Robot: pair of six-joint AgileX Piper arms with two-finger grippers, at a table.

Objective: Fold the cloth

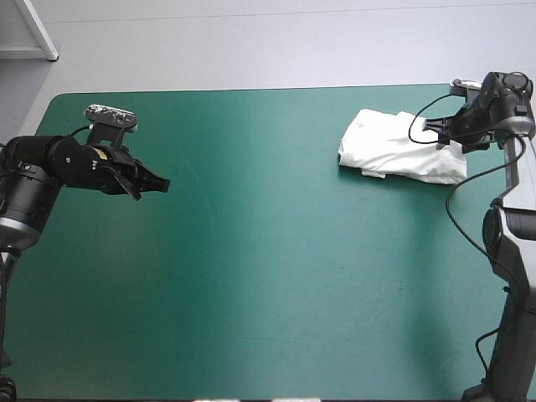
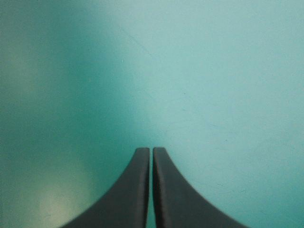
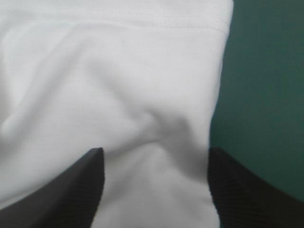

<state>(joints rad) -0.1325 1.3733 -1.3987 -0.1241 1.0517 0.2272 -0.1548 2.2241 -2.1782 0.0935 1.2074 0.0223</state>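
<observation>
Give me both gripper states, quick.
Left gripper: shut, holding nothing, above the teal-green cover.
Right gripper: open, fingers apart over the T-shirt, not gripping it.

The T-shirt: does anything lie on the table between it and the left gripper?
Nothing visible does. Only bare teal-green cover lies between the left gripper, which is shut, and the T-shirt near the far right corner. The right gripper is open, right over the T-shirt.
</observation>
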